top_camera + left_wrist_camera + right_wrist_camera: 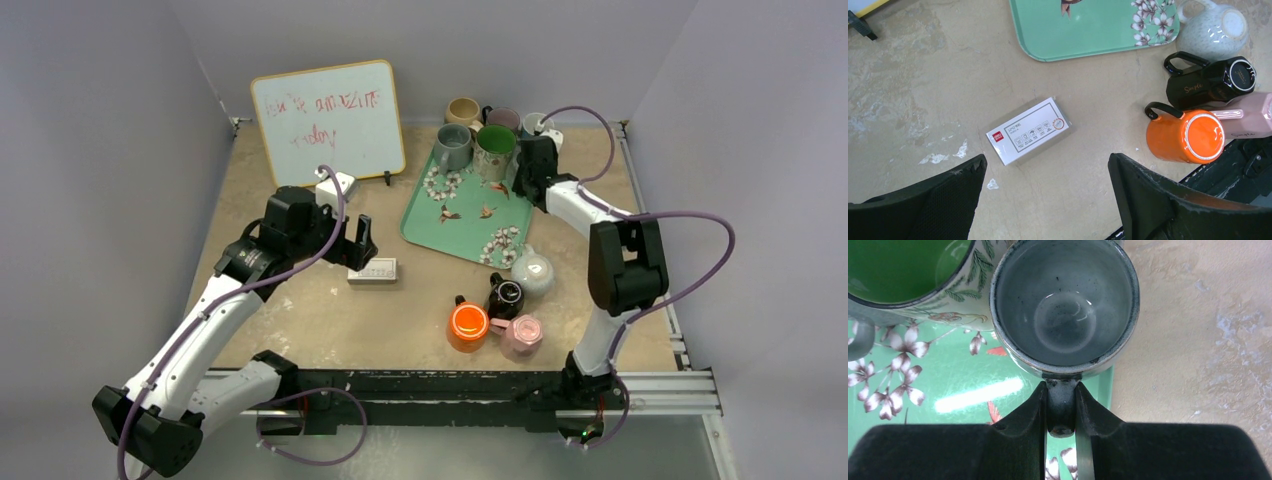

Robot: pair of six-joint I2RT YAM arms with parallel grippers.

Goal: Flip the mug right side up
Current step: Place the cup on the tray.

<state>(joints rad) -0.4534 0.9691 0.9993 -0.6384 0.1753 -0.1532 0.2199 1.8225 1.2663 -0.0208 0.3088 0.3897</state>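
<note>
Our right hand (1062, 390) is clenched on the handle (1062, 415) of the grey mug (1065, 310), with a finger pressed against each side of it. The mug is right side up: from the right wrist we look straight down into its open mouth and see the glazed bottom inside. It is at the far right edge of the green tray (973, 390). Its rim is just beside a green-lined mug (898, 270) with a leaf pattern, and bare worktop (1198, 340) lies on its other side. We cannot tell whether its base rests on the tray or hangs just above it

Our left hand (1047, 165) is released, its fingers spread wide and grasping nothing. It hovers above a small white box (1028, 131) that lies flat on the worktop, near the tray's near corner. Past the box, by the worktop's near edge, an orange mug (1185, 137), a black mug (1208, 82), a pink mug (1253, 117) and a speckled white mug (1210, 30) crowd close together. A whiteboard (325, 120) leans at the far left
</note>
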